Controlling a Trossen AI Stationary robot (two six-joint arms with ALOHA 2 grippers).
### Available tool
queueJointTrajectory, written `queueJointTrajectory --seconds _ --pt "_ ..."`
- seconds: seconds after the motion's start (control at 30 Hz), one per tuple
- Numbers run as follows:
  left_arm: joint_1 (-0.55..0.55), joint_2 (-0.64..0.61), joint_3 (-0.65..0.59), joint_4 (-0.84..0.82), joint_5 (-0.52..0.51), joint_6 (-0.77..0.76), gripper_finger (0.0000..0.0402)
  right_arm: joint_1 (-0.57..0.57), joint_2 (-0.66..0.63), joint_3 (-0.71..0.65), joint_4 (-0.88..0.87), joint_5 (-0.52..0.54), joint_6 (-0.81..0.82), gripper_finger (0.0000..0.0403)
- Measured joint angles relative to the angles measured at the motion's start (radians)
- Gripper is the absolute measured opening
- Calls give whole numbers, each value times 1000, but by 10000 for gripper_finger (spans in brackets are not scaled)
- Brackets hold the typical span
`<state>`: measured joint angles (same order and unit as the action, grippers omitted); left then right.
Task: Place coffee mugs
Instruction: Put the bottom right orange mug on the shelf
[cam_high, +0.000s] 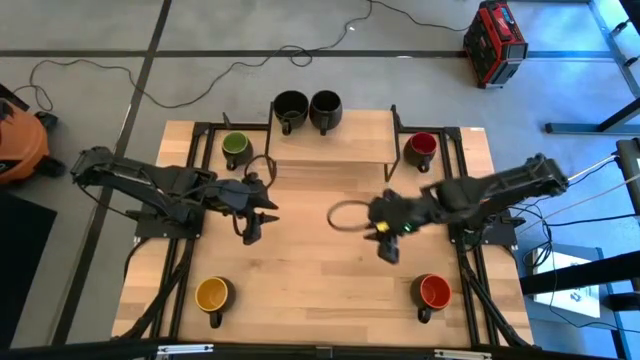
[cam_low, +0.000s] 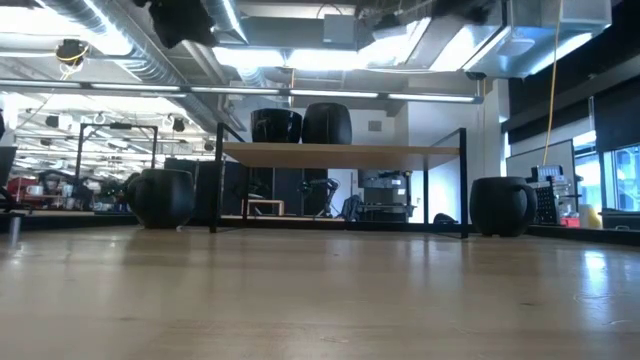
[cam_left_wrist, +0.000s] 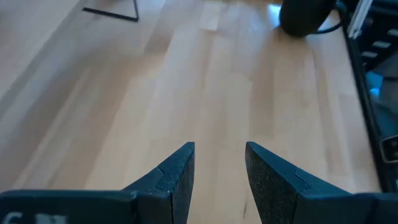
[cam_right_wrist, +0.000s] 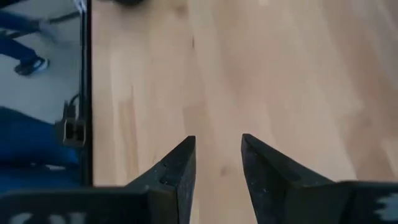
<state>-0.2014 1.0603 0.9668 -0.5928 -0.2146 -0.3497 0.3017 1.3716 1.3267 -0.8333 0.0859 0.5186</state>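
Both your jaws hang released, empty; the yellow mug (cam_high: 213, 294) sits well off the left gripper (cam_high: 249, 235), so a hasty reach could topple it.

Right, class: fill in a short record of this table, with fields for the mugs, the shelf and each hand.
On shelf: two black mugs on the wooden shelf
Far corners: green mug left, dark red mug right
Near corners: yellow mug left, orange-red mug right
Left hand: open, empty, over mid-table
Right hand: open, empty, over mid-table
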Motion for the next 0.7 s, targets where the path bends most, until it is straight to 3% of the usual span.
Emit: queueJointTrajectory --seconds 0.27,0.5,0.6,0.7 --pt "-32 93 0 104 5 -101 137 243 -72 -3 -203 142 229 115" --pt "-140 172 4 160 50 -208 137 423 -81 -16 -248 301 363 115" --pt "-219 204 74 74 57 -257 137 462 -79 -62 -248 322 413 115" --pt "-277 217 192 -114 40 -308 137 491 -79 -113 -232 325 460 115"
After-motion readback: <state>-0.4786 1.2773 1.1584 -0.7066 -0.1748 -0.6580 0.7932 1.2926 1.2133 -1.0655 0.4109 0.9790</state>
